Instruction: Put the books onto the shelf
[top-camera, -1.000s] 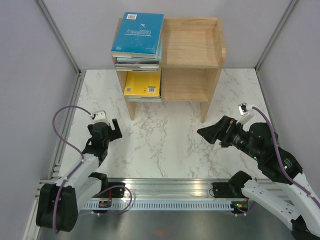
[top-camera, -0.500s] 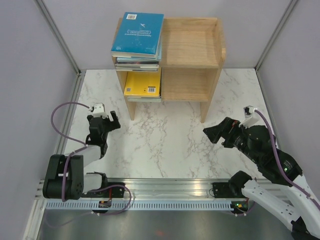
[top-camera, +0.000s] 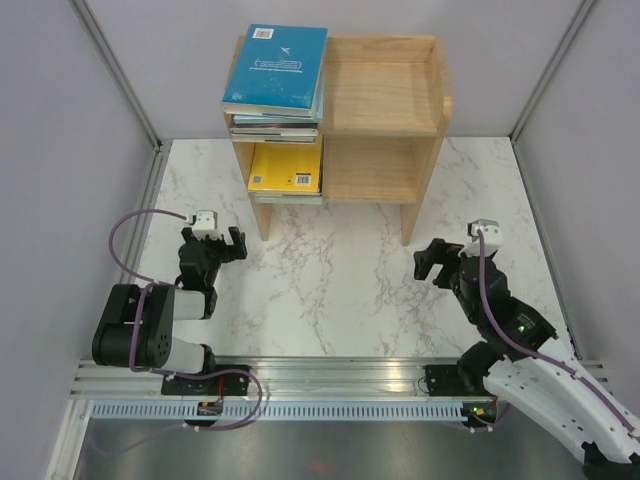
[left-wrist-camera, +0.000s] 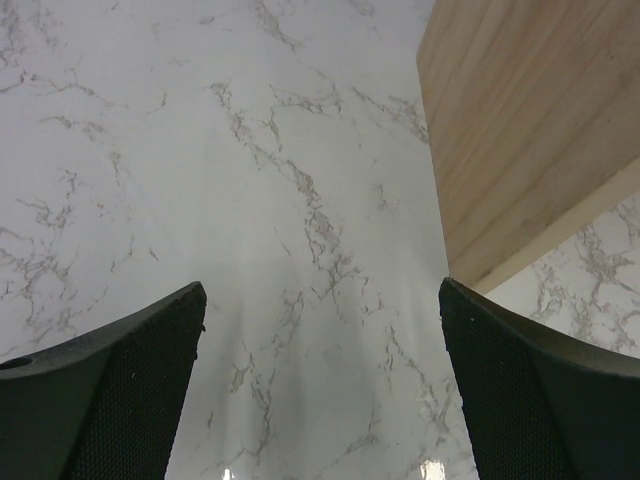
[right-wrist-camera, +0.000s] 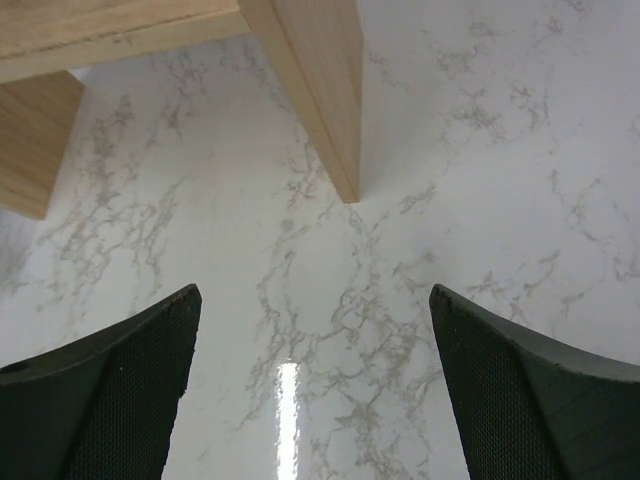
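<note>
A light wooden shelf (top-camera: 380, 110) stands at the back of the marble table. A stack of books topped by a teal one (top-camera: 277, 68) lies on the left of its upper tier. A yellow book (top-camera: 286, 168) lies on others on the lower tier, left side. My left gripper (top-camera: 226, 245) stands open low over the table, to the left of the shelf's left leg (left-wrist-camera: 520, 150), holding nothing. My right gripper (top-camera: 432, 261) is open and empty too, in front of the right leg (right-wrist-camera: 318, 90).
Grey walls with metal corner posts (top-camera: 115, 70) close in the table at the left, back and right. A metal rail (top-camera: 330, 385) carrying both arm bases runs along the near edge. Purple cables (top-camera: 125, 235) loop off each wrist.
Both arms have moved. The left gripper moved slightly toward the back of the table; the right gripper swung down and to the right. The books have not moved.
</note>
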